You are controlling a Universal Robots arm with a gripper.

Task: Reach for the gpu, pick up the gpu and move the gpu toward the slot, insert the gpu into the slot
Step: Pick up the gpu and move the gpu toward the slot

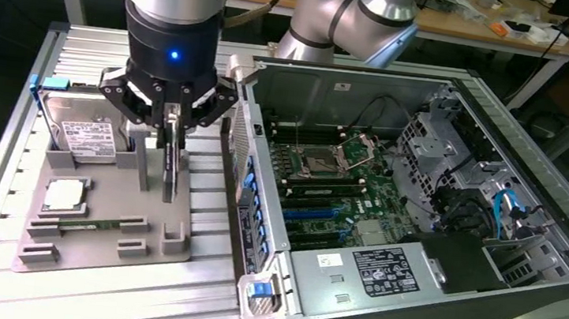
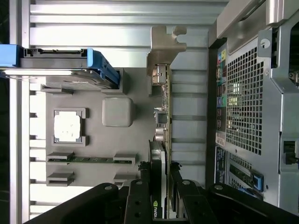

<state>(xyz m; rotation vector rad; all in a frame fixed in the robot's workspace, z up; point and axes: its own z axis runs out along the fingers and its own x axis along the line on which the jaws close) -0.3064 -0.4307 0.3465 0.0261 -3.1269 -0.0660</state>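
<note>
Surface: a ribbed aluminium table (image 1: 90, 298) carries everything under the pincer (image 1: 170, 120).
Room: cluttered workbenches (image 1: 489, 26) stand well behind the pincer.
Pincer: its fingers (image 2: 140, 198) are clamped on the gpu (image 1: 172, 167), one on each face.
Gpu: it stands on edge directly under the pincer, over a gray tray (image 1: 94, 255), with the silver bracket (image 2: 166, 44) at the end farthest from the fingers.
Around: a hard drive (image 1: 84, 137) in a blue frame is just beside the pincer on the exterior view's left. A processor chip (image 1: 66, 194) and a memory stick (image 1: 81, 225) lie lower on the same tray.
In the way: the open computer case (image 1: 378, 280) is on the exterior view's right. Its perforated rear wall (image 2: 245, 93) stands between the pincer and the motherboard's blue slots (image 1: 311, 210).
</note>
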